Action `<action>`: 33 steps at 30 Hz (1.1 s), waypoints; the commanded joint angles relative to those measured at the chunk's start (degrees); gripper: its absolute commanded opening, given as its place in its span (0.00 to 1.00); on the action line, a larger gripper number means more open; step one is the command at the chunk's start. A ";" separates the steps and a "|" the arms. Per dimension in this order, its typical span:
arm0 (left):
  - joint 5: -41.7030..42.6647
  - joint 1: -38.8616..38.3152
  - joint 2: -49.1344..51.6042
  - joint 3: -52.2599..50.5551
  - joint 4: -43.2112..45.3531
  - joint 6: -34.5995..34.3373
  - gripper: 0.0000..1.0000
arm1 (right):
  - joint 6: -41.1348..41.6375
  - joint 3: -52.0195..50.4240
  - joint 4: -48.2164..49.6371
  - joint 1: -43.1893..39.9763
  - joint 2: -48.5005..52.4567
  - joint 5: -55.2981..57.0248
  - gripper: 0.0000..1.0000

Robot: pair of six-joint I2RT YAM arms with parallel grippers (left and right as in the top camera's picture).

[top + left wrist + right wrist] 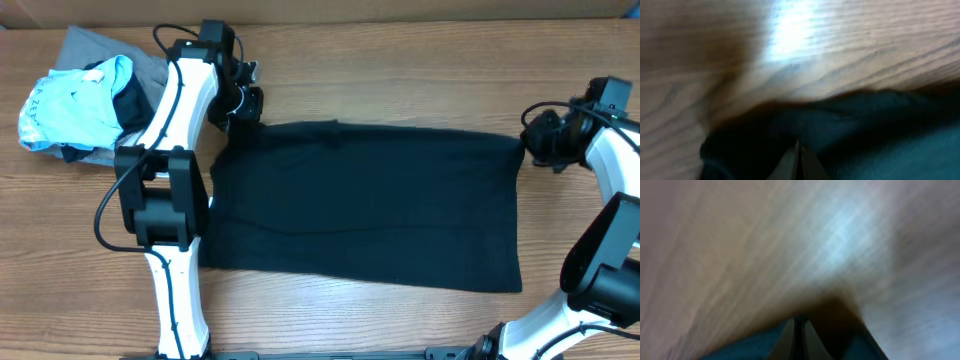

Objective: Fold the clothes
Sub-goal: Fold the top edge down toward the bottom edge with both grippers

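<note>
**Both tools pinching the shirt's far corners**

The black shirt (365, 205) is lying in the middle of the table (400, 60) with its far edge held up, spread as a wide rectangle. The left tool (240, 112) is sitting at its far left corner, fingers pressed together on the dark fabric. The right tool (530, 145) is gripping the far right corner, its fingers also closed on the cloth edge. Both wrist views are blurred. Well off to the left, a blue garment (75, 110) is lying bunched on top of a grey garment (90, 45).
</note>
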 commanded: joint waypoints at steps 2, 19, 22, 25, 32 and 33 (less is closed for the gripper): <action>-1.79 0.37 -2.47 1.36 -3.08 -0.61 0.04 | 2.08 0.79 -2.99 -1.77 -1.03 0.50 0.04; -5.09 0.15 -2.47 0.85 -14.51 -0.63 0.04 | 1.81 0.79 -15.69 -1.95 -1.03 -1.42 0.04; -5.09 0.15 -2.47 -0.04 -15.19 -0.96 0.04 | 1.75 0.79 -16.24 -1.99 -1.03 -1.38 0.04; -5.11 0.15 -2.47 -2.03 -16.02 -1.73 0.04 | 0.74 0.79 -16.59 -2.19 -1.03 -1.40 0.04; -7.63 0.17 -2.47 -5.77 -20.09 -2.80 0.04 | -0.68 0.81 -19.34 -3.65 -1.79 -1.38 0.04; -8.59 0.17 -2.47 -5.97 -20.72 -3.23 0.04 | -0.83 0.81 -20.09 -3.98 -2.08 -1.33 0.04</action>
